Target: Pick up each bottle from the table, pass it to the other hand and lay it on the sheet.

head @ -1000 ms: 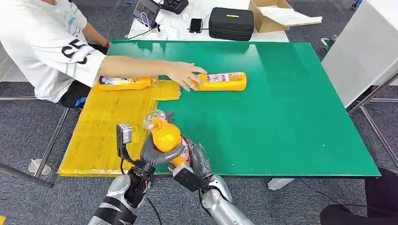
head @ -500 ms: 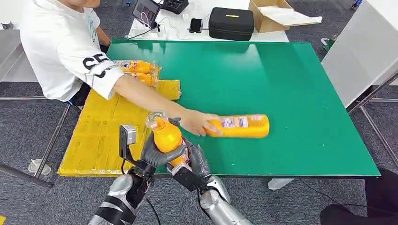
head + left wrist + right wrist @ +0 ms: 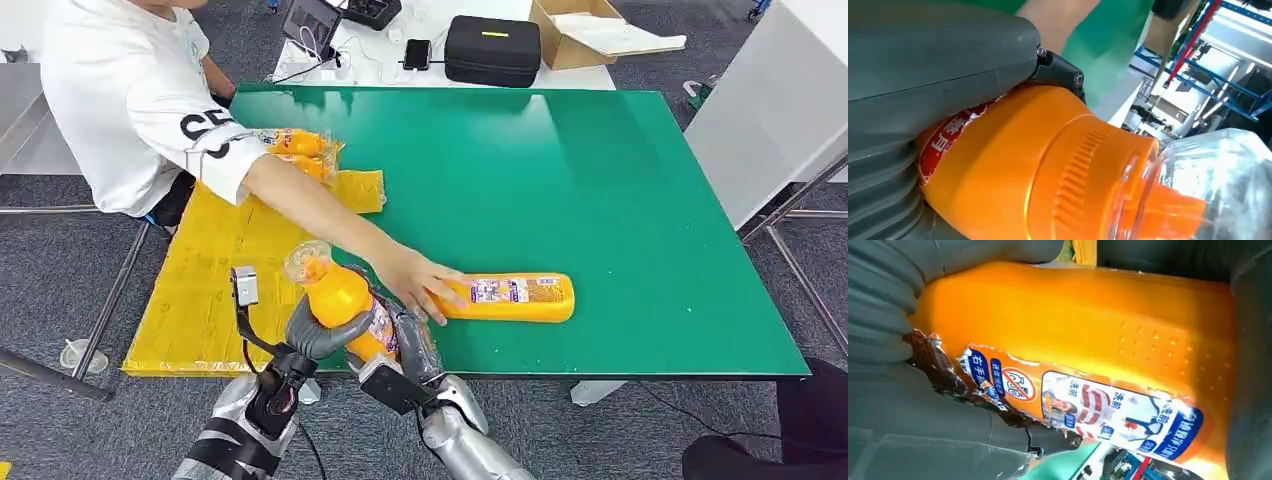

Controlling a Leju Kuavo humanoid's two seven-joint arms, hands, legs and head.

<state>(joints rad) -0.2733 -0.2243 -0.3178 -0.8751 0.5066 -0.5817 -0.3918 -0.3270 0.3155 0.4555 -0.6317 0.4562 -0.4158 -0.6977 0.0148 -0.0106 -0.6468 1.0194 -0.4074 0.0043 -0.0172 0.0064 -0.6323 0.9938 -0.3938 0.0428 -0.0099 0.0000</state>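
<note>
Since prev. frames: held bottle [image 3: 340, 300] w/ both hands has shifted slightly toward robot's left and tilted that way; person's hand [image 3: 415, 283] has slid a second bottle [image 3: 510, 298] across green table [image 3: 640, 200] to near front edge, fingers touching its cap end.

Left hand [image 3: 325, 335]: fingers wrapped round held bottle's upper body, below clear cap [image 3: 1218, 185]. Right hand [image 3: 415, 345]: closed on lower, labelled part [image 3: 1108, 410]. Handover mid-way, neither has let go. Bottle is off the table, just beside yellow sheet [image 3: 220, 290].

Handling, judged: rigid plastic, smooth and probably slick; label torn at edge, poor grip there. Likely filled, so some weight low down. Clear cap looks the weak spot, avoid. Best hold: mid-body, across flat sides. Two more bottles [image 3: 295, 150] lie at sheet's far end.
</note>
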